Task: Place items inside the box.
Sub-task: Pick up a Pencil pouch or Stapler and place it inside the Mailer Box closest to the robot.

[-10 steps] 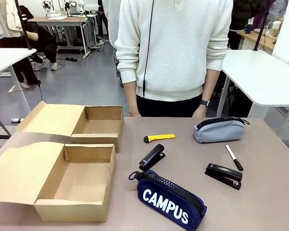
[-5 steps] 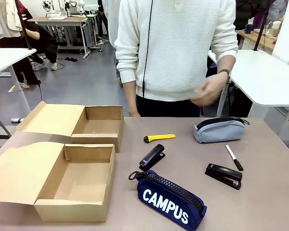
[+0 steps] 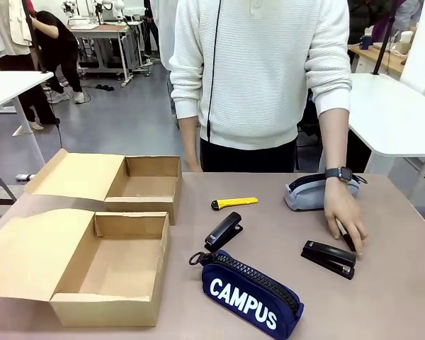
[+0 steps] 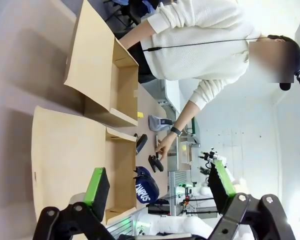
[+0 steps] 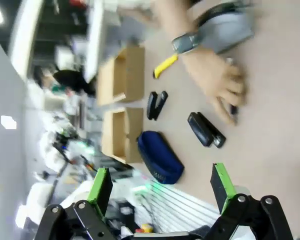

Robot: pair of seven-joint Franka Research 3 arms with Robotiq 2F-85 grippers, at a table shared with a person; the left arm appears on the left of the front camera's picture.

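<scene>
Front view: near box (image 3: 106,310), far box (image 3: 143,206), CAMPUS case (image 3: 249,295) beside them on table (image 3: 400,297); left gripper (image 4: 159,182), right gripper (image 5: 160,181) both apart.

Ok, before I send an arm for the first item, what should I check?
1. Left claw open and empty: ok.
2. Right claw open and empty: ok.
3. The near cardboard box open, nothing inside: ok.
4. Items clear of the person's hand: not ok, it is down by the black stapler on the robot's right.
5. The navy CAMPUS pencil case lying free, nothing on it: ok.
6. Target box, that one or the far cardboard box: cannot tell.
</scene>
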